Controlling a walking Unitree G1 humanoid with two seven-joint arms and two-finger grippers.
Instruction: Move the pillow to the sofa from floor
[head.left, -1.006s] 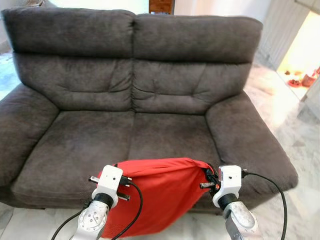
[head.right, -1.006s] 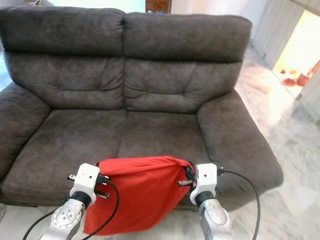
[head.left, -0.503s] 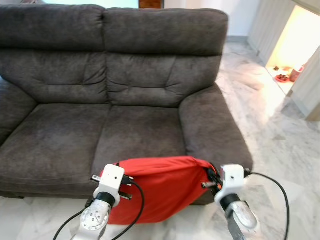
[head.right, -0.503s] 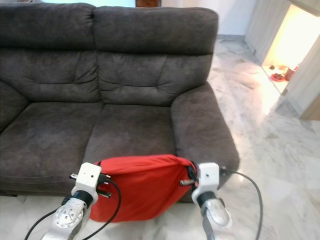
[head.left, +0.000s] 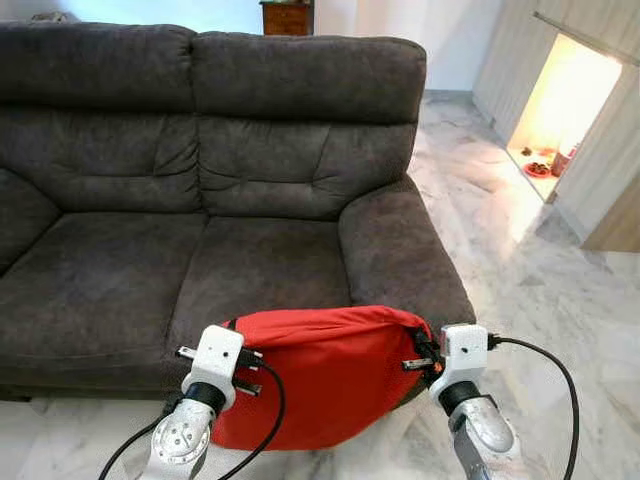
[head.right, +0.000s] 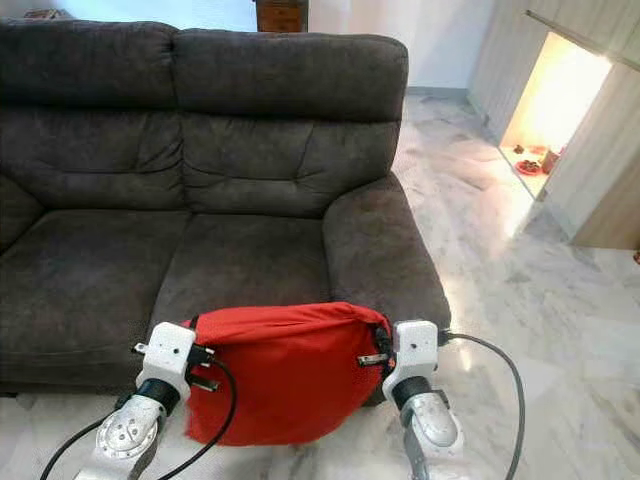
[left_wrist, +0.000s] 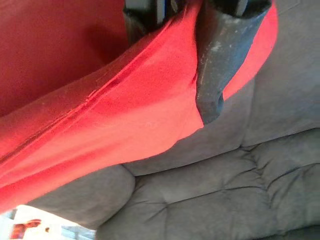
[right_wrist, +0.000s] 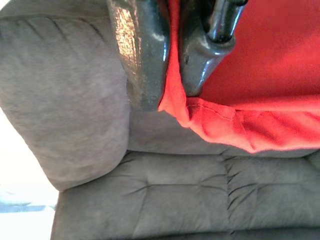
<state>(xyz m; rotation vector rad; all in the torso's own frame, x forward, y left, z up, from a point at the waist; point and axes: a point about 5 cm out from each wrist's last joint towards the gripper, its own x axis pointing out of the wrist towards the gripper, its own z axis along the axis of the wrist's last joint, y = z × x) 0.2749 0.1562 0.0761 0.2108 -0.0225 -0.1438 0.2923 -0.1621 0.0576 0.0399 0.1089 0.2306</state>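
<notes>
left eye view: red pillow (head.left: 325, 375) pinched in both jaws before grey sofa (head.left: 250, 170), marble floor (head.left: 540, 260)

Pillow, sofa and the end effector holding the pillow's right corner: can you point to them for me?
pillow (head.left: 330, 375), left eye view, middle of its red front.
sofa (head.left: 290, 165), left eye view, right back cushion.
right end effector (right_wrist: 170, 97), right wrist view, between the fingertips pinching the red corner.

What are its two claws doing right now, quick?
Left claw: closed, pinching the left top corner of the red pillow.
Right claw: closed, pinching the pillow's right top corner; the pillow hangs in front of the sofa.
</notes>
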